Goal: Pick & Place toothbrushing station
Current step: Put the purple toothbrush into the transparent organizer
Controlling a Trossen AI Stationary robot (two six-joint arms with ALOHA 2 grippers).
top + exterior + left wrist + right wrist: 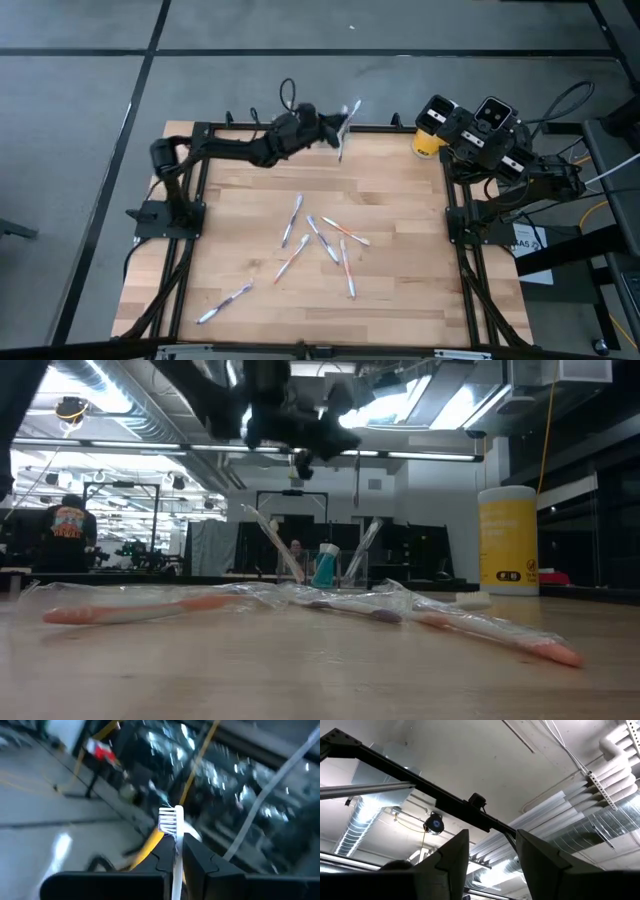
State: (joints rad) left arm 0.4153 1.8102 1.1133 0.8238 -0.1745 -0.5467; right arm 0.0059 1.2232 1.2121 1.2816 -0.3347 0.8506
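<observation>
1. A pale wooden table (pixel 400 200) framed by black rails is seen from above, with grey floor around it; a large workshop with ceiling lights is seen behind it in the low view.
2. Near the table's middle, several wrapped toothbrushes (pixel 322 240) are scattered, some crossing or touching; one more (pixel 224 303) is set apart near the front left corner. Bare wood is left along both side edges and across the back third.
3. The left gripper (pixel 335 128) is raised over the back edge, near its middle. Its fingers (pixel 197 857) are clamped on the handle of a white toothbrush (pixel 174 837), whose bristled head is seen past the fingertips.
4. The toothbrushing station (pixel 330 565), a clear holder, is seen in the low view at the far edge, below the left gripper, with slanted brushes inside.
5. A yellow cylinder (pixel 427 143) with a white top is stood at the back right corner.
6. The right gripper (pixel 492 855) is parked at the back right, pointed up at the ceiling, its fingers held apart and empty.
</observation>
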